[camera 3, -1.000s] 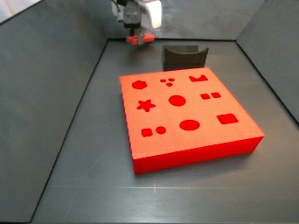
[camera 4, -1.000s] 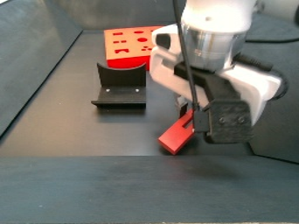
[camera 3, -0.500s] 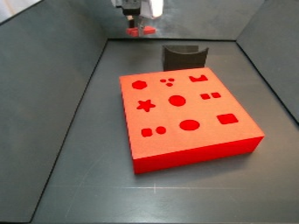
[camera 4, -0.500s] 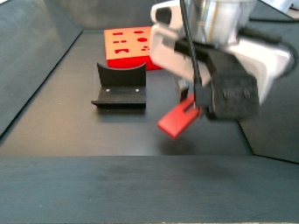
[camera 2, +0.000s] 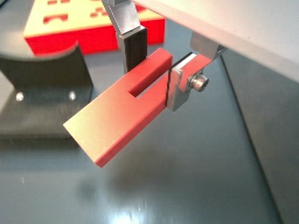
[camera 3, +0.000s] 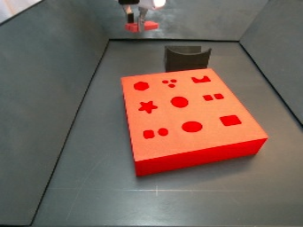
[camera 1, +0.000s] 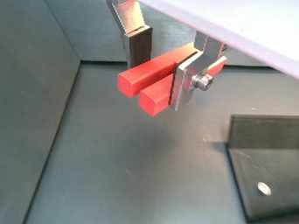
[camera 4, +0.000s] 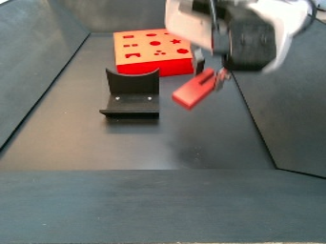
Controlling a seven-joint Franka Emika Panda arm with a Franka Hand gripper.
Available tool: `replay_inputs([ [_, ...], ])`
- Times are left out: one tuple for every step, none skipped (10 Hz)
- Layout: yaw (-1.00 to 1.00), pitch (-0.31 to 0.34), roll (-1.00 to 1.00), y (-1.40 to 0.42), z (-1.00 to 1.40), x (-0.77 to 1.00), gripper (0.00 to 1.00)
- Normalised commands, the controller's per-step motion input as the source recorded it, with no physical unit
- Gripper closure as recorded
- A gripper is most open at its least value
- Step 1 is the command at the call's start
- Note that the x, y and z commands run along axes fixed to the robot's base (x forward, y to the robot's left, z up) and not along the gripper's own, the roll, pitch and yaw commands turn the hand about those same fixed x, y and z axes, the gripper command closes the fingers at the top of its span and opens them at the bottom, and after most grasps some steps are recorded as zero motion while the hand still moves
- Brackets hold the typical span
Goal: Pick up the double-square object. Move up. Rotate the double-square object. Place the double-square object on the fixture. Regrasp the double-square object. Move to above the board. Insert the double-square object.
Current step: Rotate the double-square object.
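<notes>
My gripper (camera 1: 163, 63) is shut on the double-square object (camera 1: 149, 79), a small red elongated block with a groove along it. Both wrist views show it clamped between the silver fingers, also in the wrist view (camera 2: 122, 109). It hangs well above the dark floor, as a side view shows (camera 4: 197, 89). In a side view the gripper (camera 3: 138, 22) is at the far end, behind the fixture (camera 3: 187, 57). The fixture (camera 4: 130, 92) is a dark notched bracket. The board (camera 3: 187, 117) is a large red slab with shaped cut-outs, also in a side view (camera 4: 152, 50).
Grey walls (camera 3: 59, 62) ring the dark floor on all sides. The fixture's edge (camera 1: 267, 166) shows below the gripper in a wrist view. The board (camera 2: 70, 31) lies beyond the fixture (camera 2: 41, 87) in a wrist view.
The gripper has risen with the double-square object, which has lifted off the floor and now hangs high above it.
</notes>
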Motion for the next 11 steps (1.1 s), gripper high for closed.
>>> replay_inputs([
  [-1.0, 0.0, 0.0, 0.0, 0.0, 0.0, 1.0],
  [-1.0, -0.002, 0.0, 0.02, -0.08, 0.02, 1.0],
  [-1.0, -0.004, -0.01, 0.02, -0.07, 0.02, 1.0],
  [-1.0, -0.006, -0.01, 0.02, -0.05, 0.03, 1.0],
  [-1.0, -0.006, -0.01, 0.02, -0.04, 0.03, 1.0],
  [-1.0, -0.007, -0.01, 0.02, -0.04, 0.03, 1.0],
  [-1.0, -0.007, -0.01, 0.02, -0.04, 0.03, 1.0],
  [-1.0, -0.007, -0.01, 0.02, -0.04, 0.03, 1.0],
  [-1.0, -0.007, -0.01, 0.02, -0.04, 0.03, 1.0],
  [-1.0, -0.008, -0.01, 0.02, -0.04, 0.03, 1.0],
  [-1.0, -0.008, -0.01, 0.02, -0.04, 0.03, 1.0],
])
